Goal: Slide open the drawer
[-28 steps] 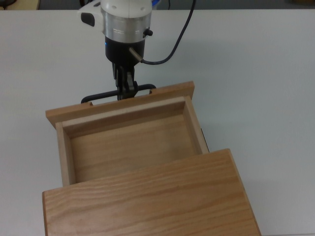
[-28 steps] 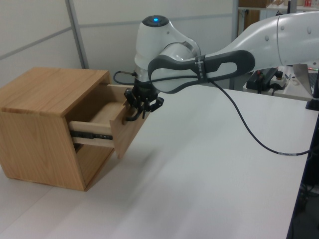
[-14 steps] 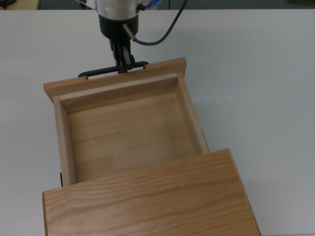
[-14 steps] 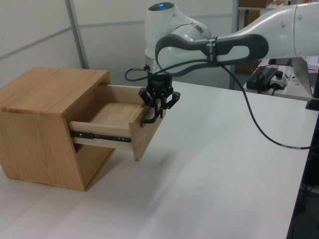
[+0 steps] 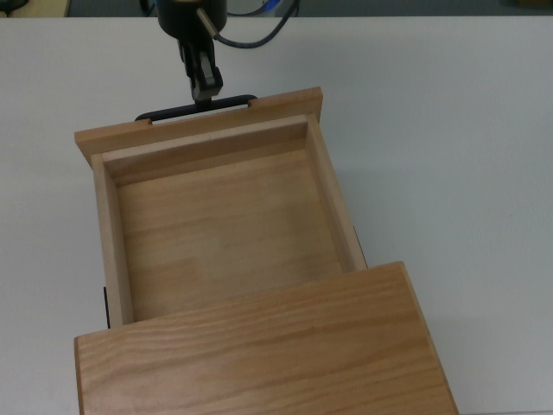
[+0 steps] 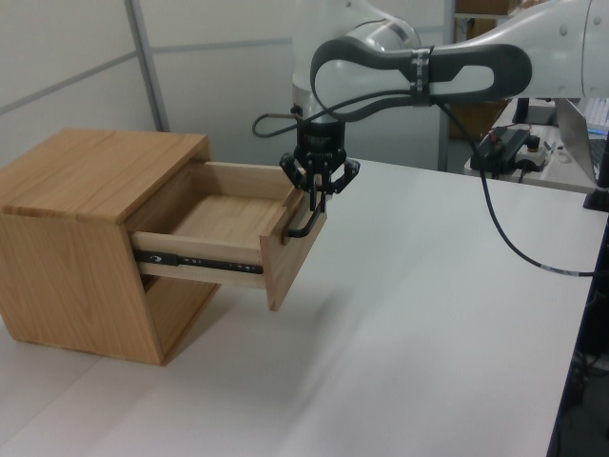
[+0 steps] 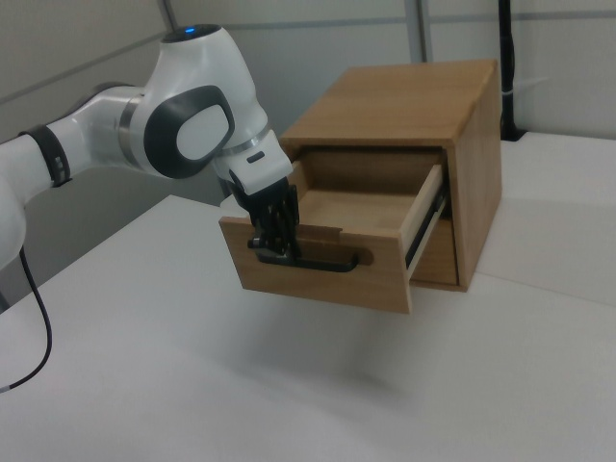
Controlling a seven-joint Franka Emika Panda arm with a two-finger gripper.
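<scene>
The drawer (image 5: 225, 233) is a light oak box tray that stands pulled far out of the wooden cabinet (image 5: 259, 346), and its inside is bare. A thin black bar handle (image 5: 173, 111) runs along its flat front panel (image 5: 199, 131). My gripper (image 5: 206, 93) is shut on that handle from above, near the handle's middle in the top view. In the left view the gripper (image 6: 314, 205) hangs over the front panel (image 6: 295, 252). In the right view the gripper (image 7: 273, 245) holds the handle (image 7: 322, 260) near its middle.
The cabinet (image 6: 95, 171) sits on a white table (image 5: 449, 130). A black cable (image 6: 504, 228) trails from the arm across the table in the left view. A metal slide rail (image 6: 200, 262) shows along the drawer's side.
The drawer has slid further out of the cabinet, toward the top view's top. My gripper has moved with it, still holding the handle.
</scene>
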